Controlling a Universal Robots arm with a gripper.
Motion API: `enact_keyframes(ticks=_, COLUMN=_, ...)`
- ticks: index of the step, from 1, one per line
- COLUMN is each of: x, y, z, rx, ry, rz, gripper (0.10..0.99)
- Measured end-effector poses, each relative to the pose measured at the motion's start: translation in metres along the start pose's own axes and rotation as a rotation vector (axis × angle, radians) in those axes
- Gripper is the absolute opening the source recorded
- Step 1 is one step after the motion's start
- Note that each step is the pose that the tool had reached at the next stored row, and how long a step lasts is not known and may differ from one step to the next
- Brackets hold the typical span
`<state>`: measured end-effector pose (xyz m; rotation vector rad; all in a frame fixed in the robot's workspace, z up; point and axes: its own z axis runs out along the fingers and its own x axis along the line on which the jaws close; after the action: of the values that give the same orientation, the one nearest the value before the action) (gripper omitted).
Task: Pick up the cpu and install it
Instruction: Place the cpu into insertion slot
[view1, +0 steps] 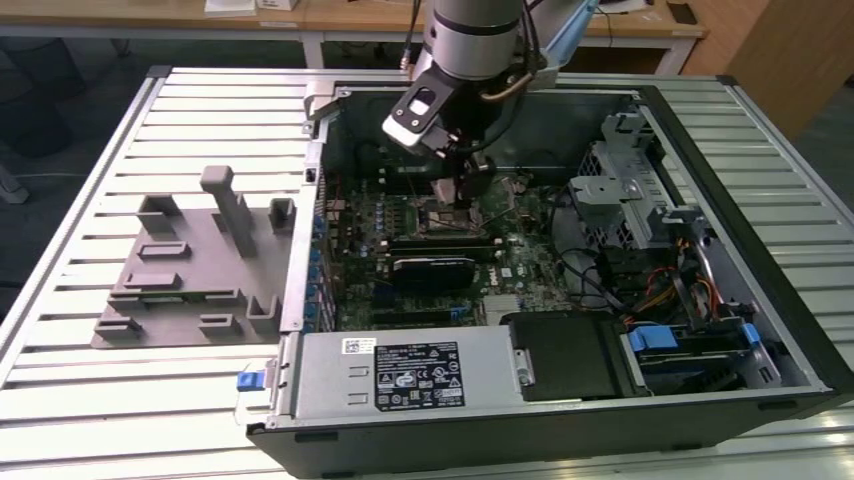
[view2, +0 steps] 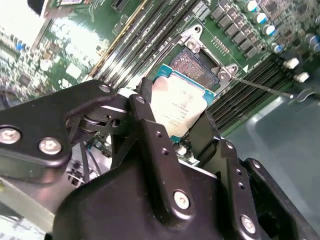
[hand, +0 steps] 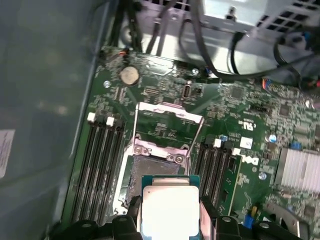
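The cpu is a flat square chip with a shiny silver top and a green rim. My gripper is shut on it, one black finger on each side. In the second wrist view the cpu sits between the fingers, tilted a little, just above the open socket. The socket has its metal load frame swung up and its contacts bare. In the exterior view my gripper hangs low inside the open computer case, right over the socket on the motherboard.
Memory slots flank the socket on both sides. A grey holder fixture stands on the slatted table at the exterior view's left. A power supply, a drive cage and cables crowd the case.
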<state>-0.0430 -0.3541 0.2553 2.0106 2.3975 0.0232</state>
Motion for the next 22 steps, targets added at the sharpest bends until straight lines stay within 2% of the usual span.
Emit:
enact_keyframes(ticks=6, x=0.0000, y=-0.0001, z=0.0043, rx=0.000, ry=-0.0011, rz=0.092, gripper=0.541)
enact_keyframes(ticks=9, x=0.0002, y=-0.0001, z=0.0057, rx=0.000, ry=-0.0023, rz=0.099, gripper=0.541)
enact_keyframes(ticks=10, x=0.0002, y=-0.0002, z=0.0064, rx=0.000, ry=-0.0058, rz=0.099, gripper=0.541)
enact_keyframes(ticks=13, x=0.0004, y=-0.0001, z=0.0086, rx=0.003, ry=-0.0285, rz=0.099, gripper=0.541)
enact_keyframes(ticks=14, x=0.0007, y=-0.0001, z=0.0101, rx=0.004, ry=-0.0328, rz=0.099, gripper=0.541)
enact_keyframes(ticks=17, x=0.0011, y=-0.0001, z=0.0148, rx=0.004, ry=-0.0340, rz=0.104, gripper=0.541)
enact_keyframes(ticks=22, x=0.0019, y=-0.0001, z=0.0193, rx=0.004, ry=-0.0328, rz=0.145, gripper=0.541)
